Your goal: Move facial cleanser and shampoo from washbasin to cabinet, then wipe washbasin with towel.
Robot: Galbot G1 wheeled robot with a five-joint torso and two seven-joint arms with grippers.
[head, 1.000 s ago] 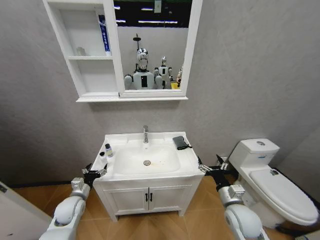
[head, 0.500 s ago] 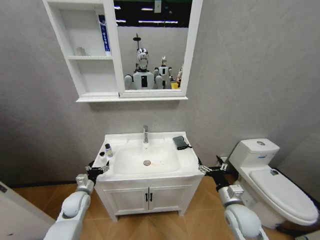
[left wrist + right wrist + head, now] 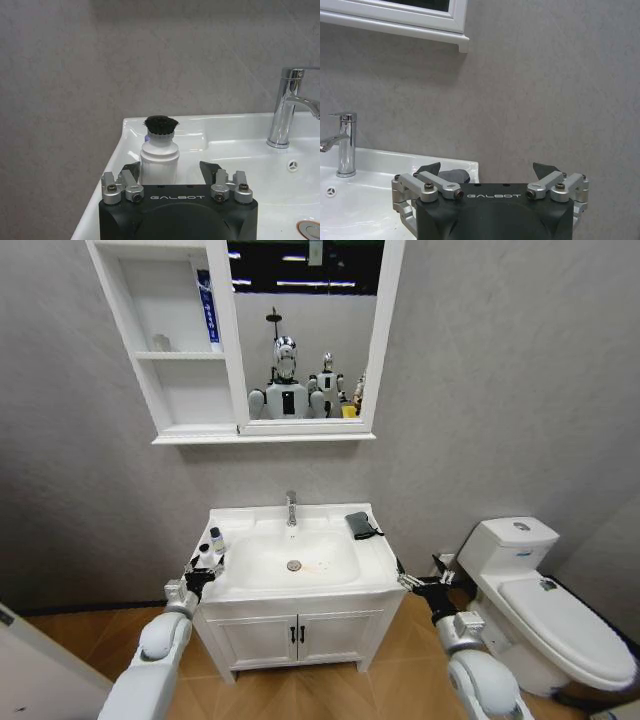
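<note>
toilet (image 3: 545, 605): white, lid down, right of the vanity | low cupboard (image 3: 297, 633): white, two doors shut, black handles | wall (image 3: 500, 380): grey, textured | floor (image 3: 400, 680): orange-brown wood-look | mirror reflection: two robots (image 3: 290, 380)

Left gripper (image 3: 170, 167): its body covers the base of the white bottle (image 3: 159, 159) and the near rim of the washbasin (image 3: 235, 135). Tap (image 3: 285, 107) spout and the drain run off the picture's edge. Right wrist view: the towel (image 3: 453, 175) is partly screened by a fingertip (image 3: 431, 168). Head view: the tube (image 3: 207, 308) on the cabinet (image 3: 170, 340) carries print too small to read.
</note>
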